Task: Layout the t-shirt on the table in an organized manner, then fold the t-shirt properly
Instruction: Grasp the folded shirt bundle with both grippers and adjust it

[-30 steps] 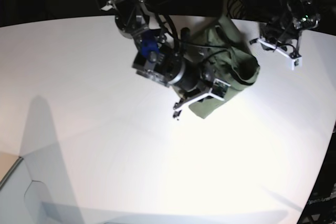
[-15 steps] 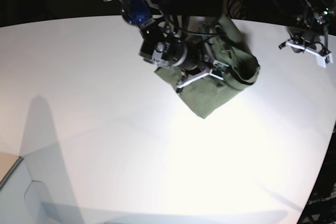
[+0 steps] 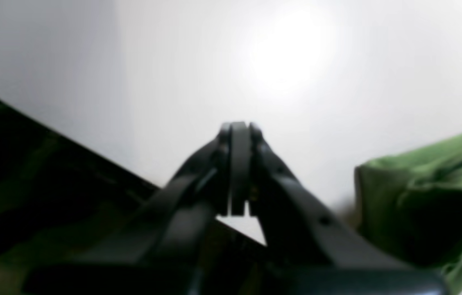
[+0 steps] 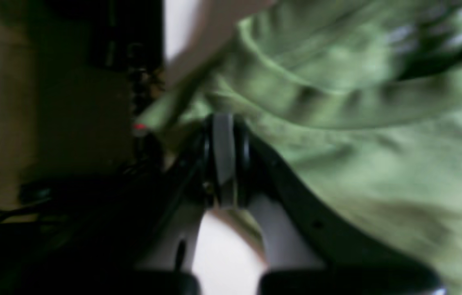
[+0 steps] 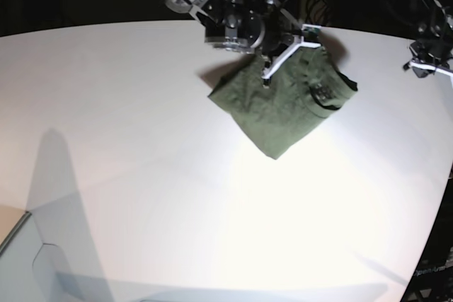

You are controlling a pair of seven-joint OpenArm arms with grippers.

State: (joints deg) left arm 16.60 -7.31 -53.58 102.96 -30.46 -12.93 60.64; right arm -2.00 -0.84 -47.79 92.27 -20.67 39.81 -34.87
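The folded t-shirt [image 5: 279, 107] lies on the table [image 5: 141, 175], the right gripper [image 5: 267, 76] holding part of it up, the left gripper [image 5: 430, 67] closed well beside it.

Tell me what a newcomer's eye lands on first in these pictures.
The olive-green t-shirt, folded into a compact bundle, lies alone at the far side of the big white table. At its far edge hangs the right claw, shut on the cloth, while the left claw sits shut near the table's right edge.

The right hand [image 4: 225, 157], fingers pressed together, holds up part of the blurred, wrinkled olive t-shirt [image 4: 358, 135] on the white counter [image 4: 223, 258].
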